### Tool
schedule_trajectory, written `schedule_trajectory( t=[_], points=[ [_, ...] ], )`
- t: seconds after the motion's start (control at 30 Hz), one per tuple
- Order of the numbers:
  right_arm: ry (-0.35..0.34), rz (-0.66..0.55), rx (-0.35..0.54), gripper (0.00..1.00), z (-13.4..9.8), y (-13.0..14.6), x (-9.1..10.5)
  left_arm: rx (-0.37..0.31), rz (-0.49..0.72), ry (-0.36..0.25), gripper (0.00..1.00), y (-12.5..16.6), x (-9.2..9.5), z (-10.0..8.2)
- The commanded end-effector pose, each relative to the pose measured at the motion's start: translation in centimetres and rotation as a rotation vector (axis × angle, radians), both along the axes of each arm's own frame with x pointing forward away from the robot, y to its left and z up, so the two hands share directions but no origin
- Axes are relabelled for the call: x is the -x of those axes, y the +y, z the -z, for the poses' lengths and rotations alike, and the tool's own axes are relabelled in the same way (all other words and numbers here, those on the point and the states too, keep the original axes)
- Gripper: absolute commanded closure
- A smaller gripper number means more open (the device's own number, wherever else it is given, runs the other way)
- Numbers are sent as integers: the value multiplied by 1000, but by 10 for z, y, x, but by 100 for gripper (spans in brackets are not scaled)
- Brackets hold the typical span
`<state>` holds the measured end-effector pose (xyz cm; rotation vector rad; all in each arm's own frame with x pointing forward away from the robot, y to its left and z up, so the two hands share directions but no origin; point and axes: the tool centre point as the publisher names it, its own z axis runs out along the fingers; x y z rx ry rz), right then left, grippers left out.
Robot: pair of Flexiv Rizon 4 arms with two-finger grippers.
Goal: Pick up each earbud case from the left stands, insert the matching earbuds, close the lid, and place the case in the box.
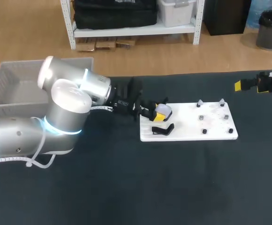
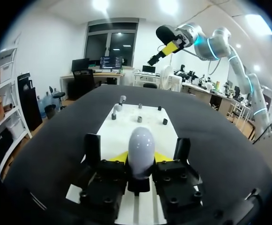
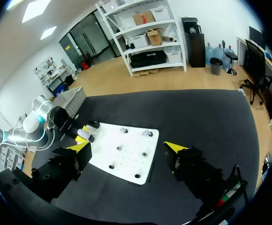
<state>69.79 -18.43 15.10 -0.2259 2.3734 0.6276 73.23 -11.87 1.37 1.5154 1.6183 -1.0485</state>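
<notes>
Dark table [image 1: 126, 187] seen from above. The left arm comes in from the left side, and the left gripper [image 2: 140, 158] sits over the left end of a white rectangular board [image 1: 192, 135]. Its jaws are drawn in to a narrow gap around a pale lilac-white oval earbud case [image 1: 163, 110], w/ a yellow tip pressing on each side. The left wrist view shows the case upright btwn the fingers. Can't tell whether the case touches the board. Just beside it, nearer the camera, a small black stand [image 1: 163, 129] lies on the board. Small dark and grey pegs [image 1: 204, 131] dot the board's right half. A grey plastic box [image 1: 14, 86] stands at far left, behind the left arm. The right gripper [image 3: 127, 149] hangs by the table's right edge, well apart from the case. Its jaws are spread wide and hold nothing.
</notes>
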Motion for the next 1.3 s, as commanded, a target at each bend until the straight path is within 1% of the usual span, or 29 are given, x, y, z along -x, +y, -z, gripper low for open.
schedule_trajectory(
  t=[0.03,0.23,0.4,0.43,0.63,0.77,0.8,0.93,1.03,1.1,1.2,1.3],
  points=[
    [0,-2,-1,0,0,0,0,-4,1,5,100,0,2,-1],
    [0,-2,-1,0,0,0,0,14,-21,-15,100,3,1,-13],
    [0,-2,-1,0,0,0,0,38,-23,-33,100,6,1,-30],
    [0,-2,-1,0,0,0,0,34,-20,-37,100,5,1,-33],
    [0,-2,-1,0,0,0,0,42,-12,-51,100,0,2,-48],
    [51,-40,64,0,4,24,-1,51,-20,-67,100,-5,-1,-63],
    [49,-46,70,0,5,30,-1,52,-21,-79,100,-6,-1,-66],
    [60,-62,72,0,9,51,1,51,-12,-127,100,-13,-3,-78],
    [81,-86,81,0,13,65,3,50,0,-149,100,-21,-6,-84],
    [82,-103,72,0,14,74,4,50,5,-167,100,-27,-8,-89],
    [85,-132,71,0,14,85,5,47,21,-178,100,-36,-12,-92],
    [88,-166,69,0,14,96,5,47,45,-189,100,-43,-12,-95]
  ],
)
